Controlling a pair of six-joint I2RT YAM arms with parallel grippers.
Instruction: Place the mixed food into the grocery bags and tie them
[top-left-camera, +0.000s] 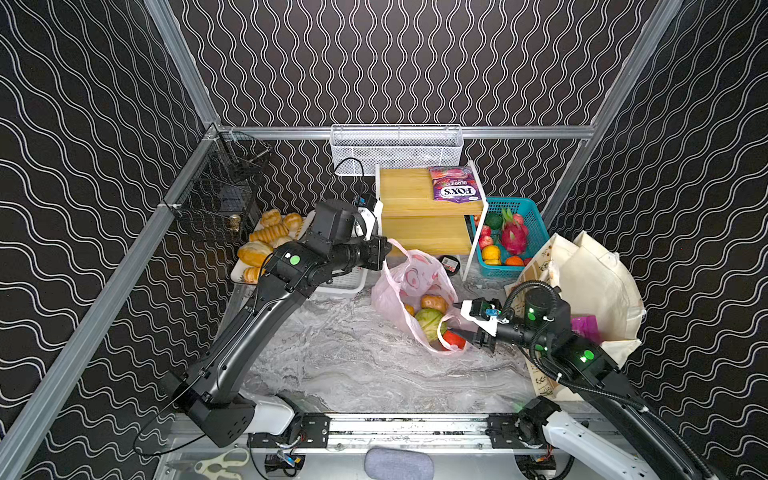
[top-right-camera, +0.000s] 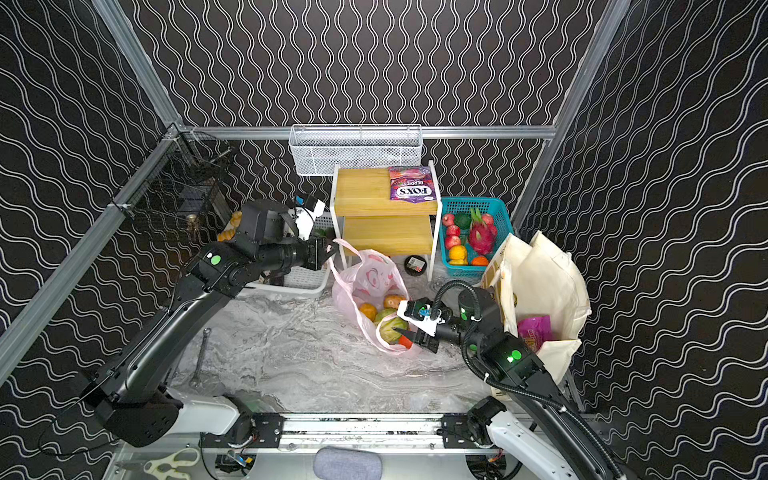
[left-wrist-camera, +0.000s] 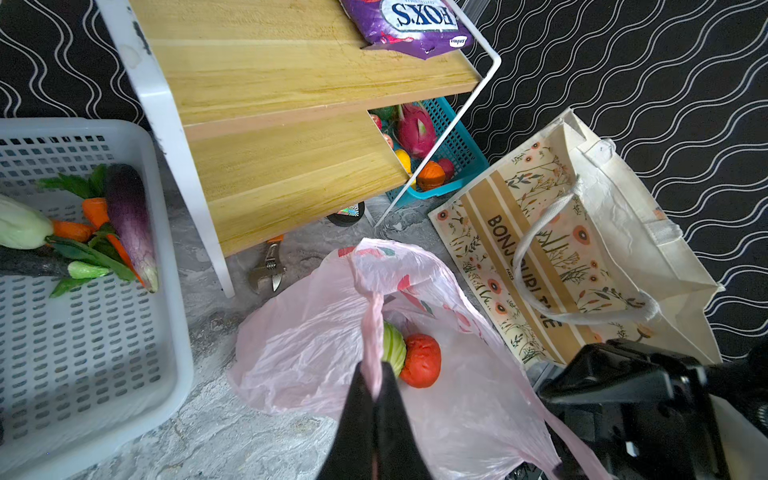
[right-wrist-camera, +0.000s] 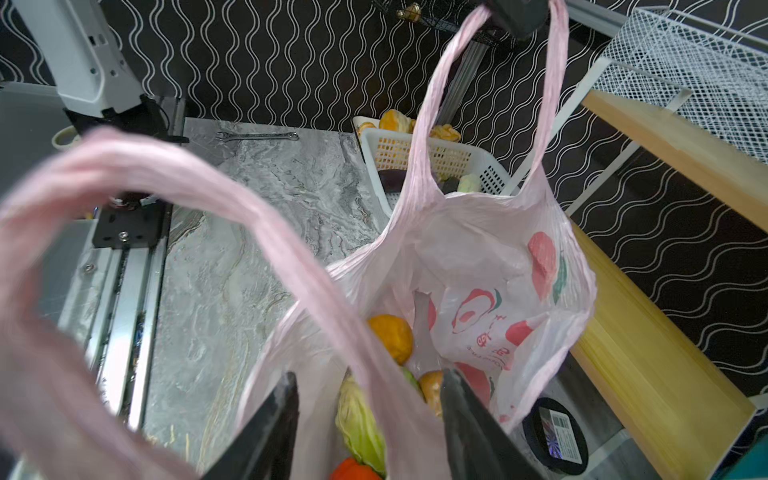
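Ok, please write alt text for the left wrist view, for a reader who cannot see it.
The left tool is shut on a twisted handle of the pink plastic bag, which holds a green cabbage and a red tomato-like vegetable. Nearby stand a canvas tote, a wooden shelf with a purple FOX'S packet, and a white basket holding an eggplant.

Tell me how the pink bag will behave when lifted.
Probably floppy: the pink bag sags, and its handle is bunched into a cord in the shut left gripper. Likely bottom-heavy: the cabbage and red vegetable pool low.
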